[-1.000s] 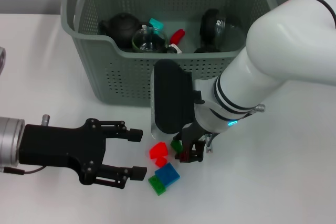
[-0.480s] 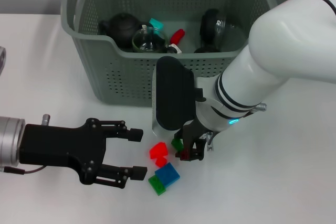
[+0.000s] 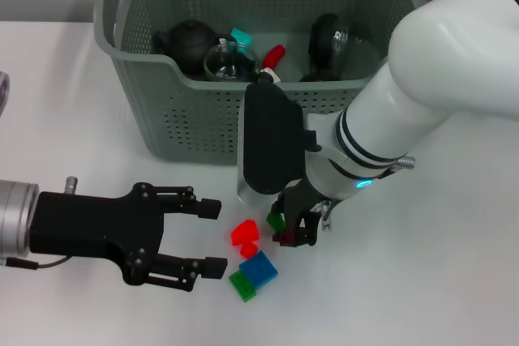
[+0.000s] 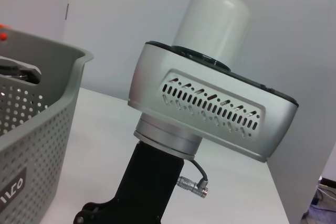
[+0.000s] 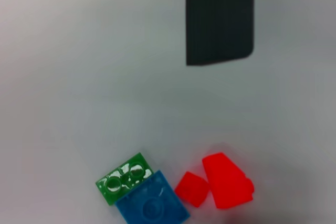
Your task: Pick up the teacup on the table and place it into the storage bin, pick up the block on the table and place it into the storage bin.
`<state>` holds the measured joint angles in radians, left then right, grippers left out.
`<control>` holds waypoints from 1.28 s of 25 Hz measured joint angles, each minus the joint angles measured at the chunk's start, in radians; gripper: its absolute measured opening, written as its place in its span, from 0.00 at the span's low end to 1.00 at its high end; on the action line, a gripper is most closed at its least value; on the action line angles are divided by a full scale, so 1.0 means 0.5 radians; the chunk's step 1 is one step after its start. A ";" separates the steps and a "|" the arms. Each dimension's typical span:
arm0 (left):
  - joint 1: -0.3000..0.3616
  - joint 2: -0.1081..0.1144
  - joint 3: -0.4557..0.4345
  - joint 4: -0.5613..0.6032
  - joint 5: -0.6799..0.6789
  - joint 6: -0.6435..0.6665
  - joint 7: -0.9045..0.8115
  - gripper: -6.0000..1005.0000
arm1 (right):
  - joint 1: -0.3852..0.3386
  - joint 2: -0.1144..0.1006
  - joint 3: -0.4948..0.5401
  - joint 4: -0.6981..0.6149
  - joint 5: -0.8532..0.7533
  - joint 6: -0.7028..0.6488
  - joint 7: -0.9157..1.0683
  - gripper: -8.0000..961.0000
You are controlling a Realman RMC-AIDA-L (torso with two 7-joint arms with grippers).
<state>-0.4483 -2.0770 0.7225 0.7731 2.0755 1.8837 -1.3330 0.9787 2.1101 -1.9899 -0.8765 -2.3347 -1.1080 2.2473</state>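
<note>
1. Storage bin (image 3: 195, 131) sits at the far side of the bench (image 3: 454, 281); a dark teapot (image 3: 188, 42), glassware and small items are seen inside. No teacup is seen on the bench, so that part is judged done.
2. Left claw (image 3: 212, 237) is held wide, empty, just beside the blocks.
3. Right claw (image 3: 293, 228) is gripping a small green block (image 3: 275, 221) low over the bench; binning not yet done.
4. Left on the bench: red pieces (image 3: 244, 237), blue block (image 3: 259, 269), green brick (image 3: 242, 286).
</note>
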 joint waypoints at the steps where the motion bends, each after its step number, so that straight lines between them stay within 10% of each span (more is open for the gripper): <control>1: 0.000 0.000 0.000 0.000 0.000 0.000 0.000 0.81 | -0.004 -0.002 0.009 -0.012 0.000 -0.009 0.000 0.42; 22: 0.007 0.005 -0.028 0.004 0.001 0.008 0.003 0.81 | -0.047 -0.024 1.170 -0.954 -0.120 -1.060 -0.064 0.42; 32: -0.009 0.006 -0.028 0.008 0.001 -0.002 0.006 0.81 | -0.044 -0.042 1.735 -0.838 -0.109 -0.516 -0.011 0.42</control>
<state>-0.4527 -2.0739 0.7088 0.7769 2.0758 1.8826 -1.3300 0.9567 2.0889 -1.1225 -1.2957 -2.3892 -1.3661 2.2417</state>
